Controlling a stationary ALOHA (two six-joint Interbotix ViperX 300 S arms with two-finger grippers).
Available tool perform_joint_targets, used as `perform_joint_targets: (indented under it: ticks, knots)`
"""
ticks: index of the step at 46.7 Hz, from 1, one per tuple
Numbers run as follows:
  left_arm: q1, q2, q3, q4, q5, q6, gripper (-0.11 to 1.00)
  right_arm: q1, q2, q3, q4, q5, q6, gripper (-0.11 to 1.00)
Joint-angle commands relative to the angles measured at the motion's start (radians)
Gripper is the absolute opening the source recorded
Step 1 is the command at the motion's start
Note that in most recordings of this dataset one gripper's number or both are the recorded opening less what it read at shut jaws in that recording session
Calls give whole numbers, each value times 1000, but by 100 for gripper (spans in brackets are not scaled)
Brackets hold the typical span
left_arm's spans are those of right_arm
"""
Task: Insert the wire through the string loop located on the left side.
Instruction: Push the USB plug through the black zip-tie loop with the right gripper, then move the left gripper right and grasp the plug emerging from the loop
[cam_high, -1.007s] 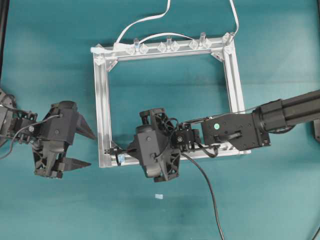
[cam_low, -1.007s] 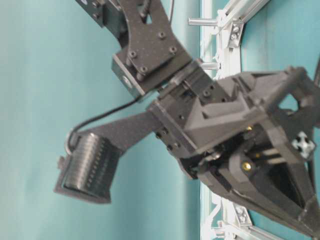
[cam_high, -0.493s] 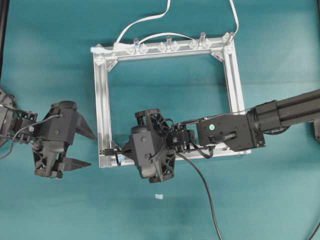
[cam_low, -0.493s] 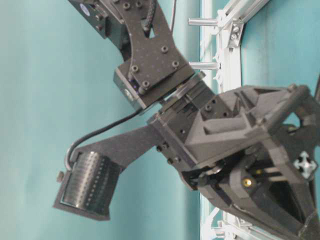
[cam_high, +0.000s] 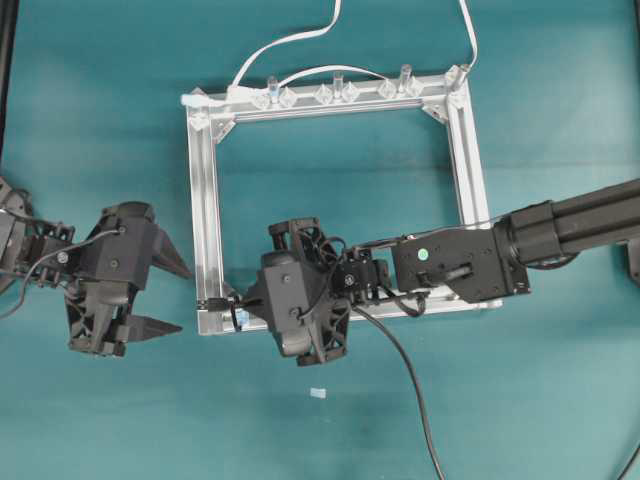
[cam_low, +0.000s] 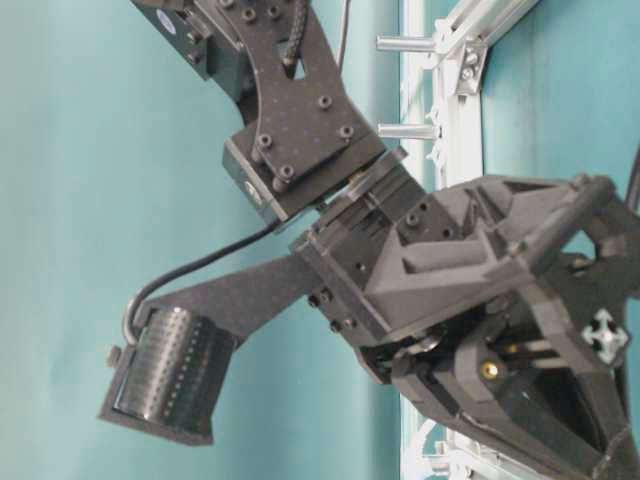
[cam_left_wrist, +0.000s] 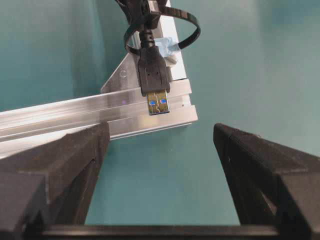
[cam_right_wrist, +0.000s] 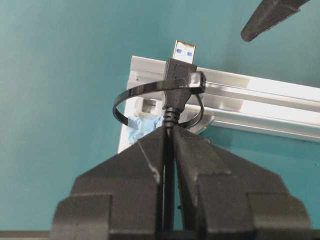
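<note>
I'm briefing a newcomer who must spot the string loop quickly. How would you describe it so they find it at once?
Start at the square aluminium frame on the teal table and go to its corner nearest the left gripper. There the string loop is a thin black ring beside a pale-blue scrap; unlike the clear pegs on the far rail, the wire passes through it.

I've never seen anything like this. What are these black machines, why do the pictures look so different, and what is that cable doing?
Two robot arms work over a teal table. One picture looks down from above, one from table level, and two come from cameras on the wrists. On the table lies a square aluminium frame. The right hand is shut on a long thin black cable ending in a black plug with a metal tip. The plug has passed through a thin black loop at the frame's corner. The left hand waits open beside the frame, facing the plug.
</note>
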Motion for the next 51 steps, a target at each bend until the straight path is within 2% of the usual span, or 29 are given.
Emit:
perform_joint_targets:
  ticks: [1, 14, 36, 51]
  knots:
    - [-3, -5, -18, 0, -8, -6, 84, 5, -21, -28, -3, -6, 0, 7]
    - [-3, 5, -37, 0, -14, -6, 84, 5, -21, -28, -3, -11, 0, 7]
    - [-3, 192, -109, 0, -121, -6, 85, 5, -21, -28, -3, -11, 0, 7]
    - [-3, 224, -104, 0, -121, -6, 85, 6, -21, -28, -3, -11, -2, 7]
